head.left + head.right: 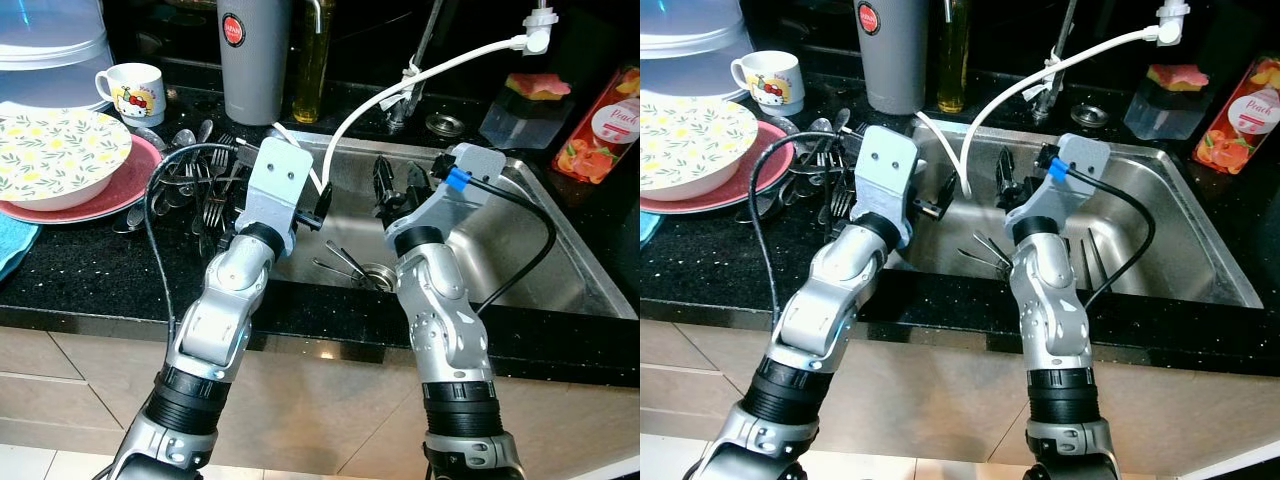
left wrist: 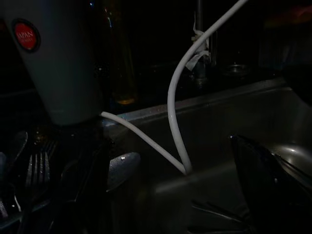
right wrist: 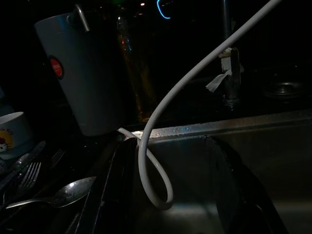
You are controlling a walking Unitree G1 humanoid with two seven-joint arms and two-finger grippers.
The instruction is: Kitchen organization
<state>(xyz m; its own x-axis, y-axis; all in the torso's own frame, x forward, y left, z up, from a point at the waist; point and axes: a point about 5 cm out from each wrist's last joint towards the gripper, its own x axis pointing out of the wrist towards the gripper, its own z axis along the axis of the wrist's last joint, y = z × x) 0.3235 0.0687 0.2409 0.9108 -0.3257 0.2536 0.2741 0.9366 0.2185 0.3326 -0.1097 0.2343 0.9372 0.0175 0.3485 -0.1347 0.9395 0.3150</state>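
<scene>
Both pincers reach over the steel sink in the left eye view. Left pincer sits at the basin's nine o'clock edge, just beside the cutlery pile on the black tabletop; whether its fingers are parted cannot be told. Right pincer hangs over the basin's middle with fingers spread apart, holding nothing. More utensils lie by the drain at six o'clock. A white hose curves down into the basin. At ten o'clock stand a grey tumbler and a cartoon mug.

The right wrist view, dim, shows a spoon and forks beside the hose loop.
</scene>
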